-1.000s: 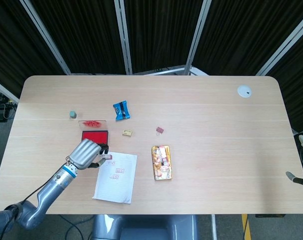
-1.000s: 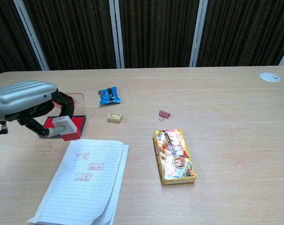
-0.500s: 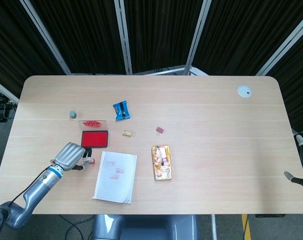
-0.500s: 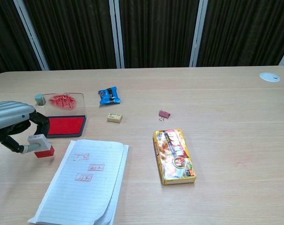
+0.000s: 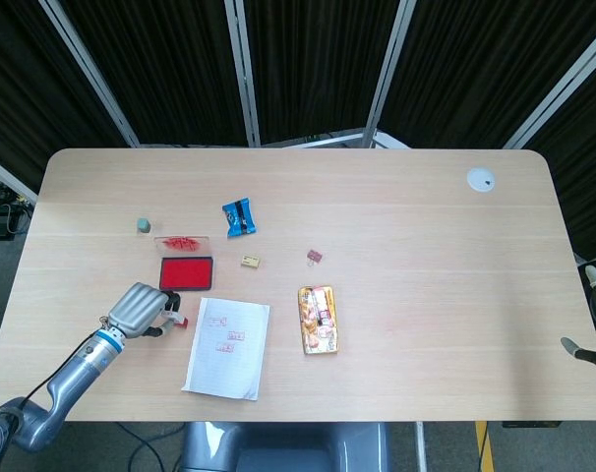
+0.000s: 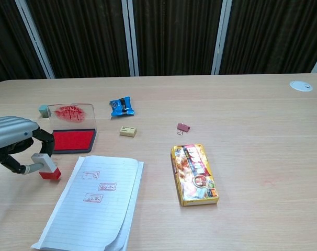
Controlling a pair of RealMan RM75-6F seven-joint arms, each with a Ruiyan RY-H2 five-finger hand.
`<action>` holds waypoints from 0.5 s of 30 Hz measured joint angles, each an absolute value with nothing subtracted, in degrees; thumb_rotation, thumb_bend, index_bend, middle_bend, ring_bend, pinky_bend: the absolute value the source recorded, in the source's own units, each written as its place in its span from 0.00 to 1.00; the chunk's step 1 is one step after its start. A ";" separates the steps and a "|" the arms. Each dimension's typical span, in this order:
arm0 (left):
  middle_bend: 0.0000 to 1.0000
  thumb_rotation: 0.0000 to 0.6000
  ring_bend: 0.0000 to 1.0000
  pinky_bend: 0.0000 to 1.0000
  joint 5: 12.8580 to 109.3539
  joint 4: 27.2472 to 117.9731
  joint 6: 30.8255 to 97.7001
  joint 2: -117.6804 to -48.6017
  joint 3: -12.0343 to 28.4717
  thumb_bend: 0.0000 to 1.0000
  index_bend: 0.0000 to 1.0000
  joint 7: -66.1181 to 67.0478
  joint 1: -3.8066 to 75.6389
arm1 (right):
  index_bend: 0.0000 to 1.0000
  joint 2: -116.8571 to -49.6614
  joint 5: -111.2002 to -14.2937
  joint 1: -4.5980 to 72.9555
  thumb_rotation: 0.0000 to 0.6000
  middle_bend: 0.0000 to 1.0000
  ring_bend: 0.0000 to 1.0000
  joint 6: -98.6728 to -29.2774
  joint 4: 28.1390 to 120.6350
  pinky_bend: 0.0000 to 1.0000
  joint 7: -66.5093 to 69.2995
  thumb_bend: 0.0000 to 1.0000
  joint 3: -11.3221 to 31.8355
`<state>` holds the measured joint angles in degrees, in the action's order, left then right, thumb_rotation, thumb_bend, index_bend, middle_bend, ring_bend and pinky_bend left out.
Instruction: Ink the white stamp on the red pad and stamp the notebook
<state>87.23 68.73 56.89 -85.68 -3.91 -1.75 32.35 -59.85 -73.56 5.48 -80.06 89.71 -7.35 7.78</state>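
My left hand (image 5: 141, 309) (image 6: 13, 142) hovers low over the table, left of the notebook (image 5: 227, 348) (image 6: 95, 204). It pinches the white stamp (image 6: 45, 166) (image 5: 177, 319), whose red base touches the tabletop beside the notebook's top left corner. The open page shows three red stamp marks. The red pad (image 5: 186, 272) (image 6: 72, 140) lies just beyond the stamp, its clear lid (image 6: 70, 112) standing up behind it with red smears. Only a sliver of my right hand (image 5: 591, 339) shows at the right edge of the head view, far from all of this.
A yellow snack box (image 6: 194, 174) lies right of the notebook. Beyond it sit a tan eraser (image 6: 128, 131), a pink binder clip (image 6: 183, 127) and a blue packet (image 6: 121, 106). A small grey-green block (image 6: 43, 110) stands left of the lid. A white disc (image 5: 481, 179) marks the far right corner.
My left hand carried the stamp from the pad's near edge back and left, then set its base on the table. In the last half second it hardly moved.
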 measured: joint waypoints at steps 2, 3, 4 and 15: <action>0.50 1.00 0.82 0.86 87.22 68.62 56.98 -85.74 -3.88 0.36 0.49 -1.27 32.26 | 0.00 -59.86 -73.56 5.49 1.00 0.00 0.00 -80.03 89.71 0.00 -7.37 0.00 7.76; 0.50 1.00 0.82 0.86 87.22 68.56 57.08 -85.79 -3.87 0.36 0.49 -0.95 32.18 | 0.00 -59.87 -73.53 5.50 1.00 0.00 0.00 -80.00 89.72 0.00 -7.36 0.00 7.77; 0.50 1.00 0.82 0.86 87.23 68.52 57.15 -85.83 -3.86 0.36 0.49 -0.74 32.11 | 0.00 -59.87 -73.49 5.50 1.00 0.00 0.00 -79.96 89.72 0.00 -7.37 0.00 7.77; 0.45 1.00 0.82 0.85 86.83 68.95 56.56 -85.92 -3.79 0.34 0.45 1.00 31.88 | 0.00 -59.90 -73.42 5.54 1.00 0.00 0.00 -79.84 89.65 0.00 -7.38 0.00 7.75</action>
